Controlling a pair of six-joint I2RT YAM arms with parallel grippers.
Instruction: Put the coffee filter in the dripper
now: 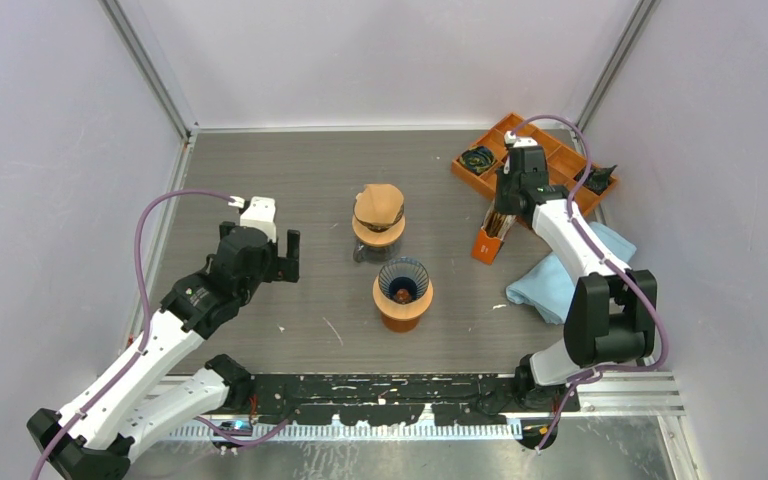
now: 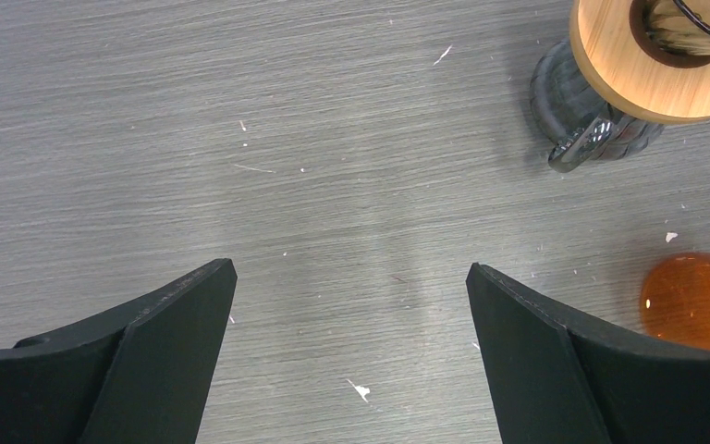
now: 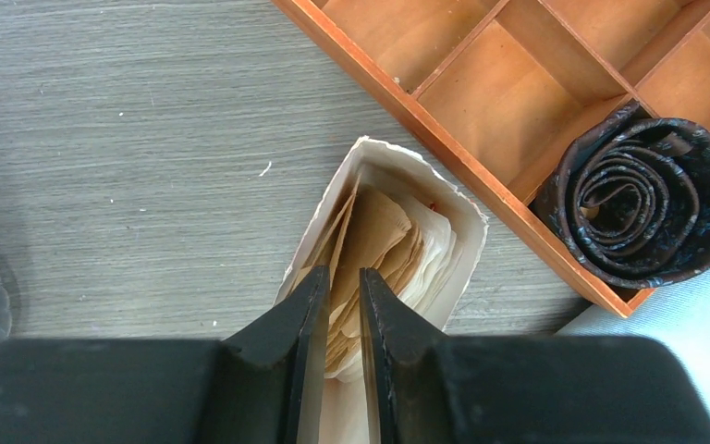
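An open box of brown paper coffee filters (image 3: 397, 231) stands beside the orange tray; from above it shows as an orange carton (image 1: 487, 245). My right gripper (image 3: 344, 276) reaches down into the box mouth, its jaws drawn close together with nothing yet pinched between them. Above the carton, the right gripper (image 1: 501, 220) points downward. The orange dripper (image 1: 403, 292), ribbed and dark inside, stands at the table's middle. My left gripper (image 2: 351, 270) hovers wide open over bare table, left of the dripper (image 2: 693, 301), holding nothing.
A glass carafe with a wooden collar (image 1: 378, 225) stands just behind the dripper, also seen as the carafe (image 2: 601, 120). An orange compartment tray (image 3: 481, 102) holds a rolled dark belt (image 3: 642, 199). A light blue cloth (image 1: 560, 275) lies at the right.
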